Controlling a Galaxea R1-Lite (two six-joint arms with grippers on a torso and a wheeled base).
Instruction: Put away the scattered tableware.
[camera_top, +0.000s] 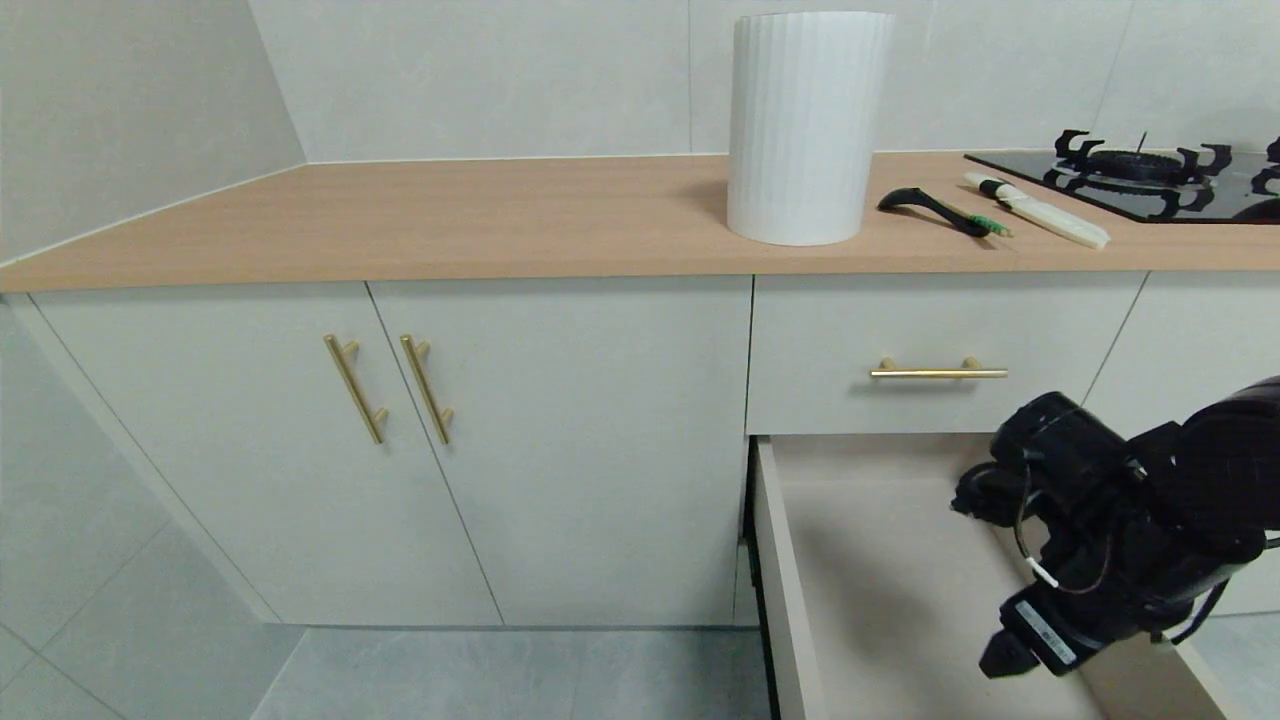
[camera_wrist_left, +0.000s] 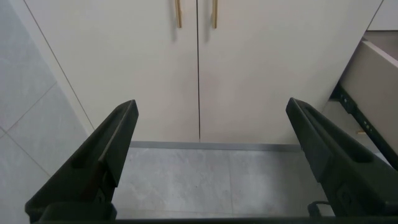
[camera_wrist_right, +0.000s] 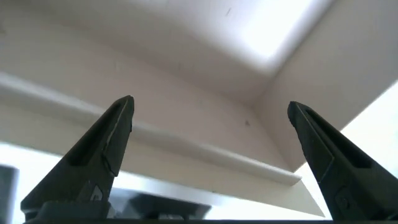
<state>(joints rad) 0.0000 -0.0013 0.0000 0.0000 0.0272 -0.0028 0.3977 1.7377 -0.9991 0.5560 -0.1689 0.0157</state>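
Left wrist view: my left tool (camera_wrist_left: 210, 106) is empty with fingers apart, facing closed cabinet doors (camera_wrist_left: 249, 68). Head view adds the tableware: a black spoon (camera_top: 935, 207) and a white utensil (camera_top: 1040, 212) lie on the desk (camera_top: 450, 215), between the ribbed canister (camera_top: 805, 130) and the hob (camera_top: 1140, 175). Right wrist view: my right tool (camera_wrist_right: 210, 102) is empty with fingers apart, inside the open drawer (camera_top: 900, 580).
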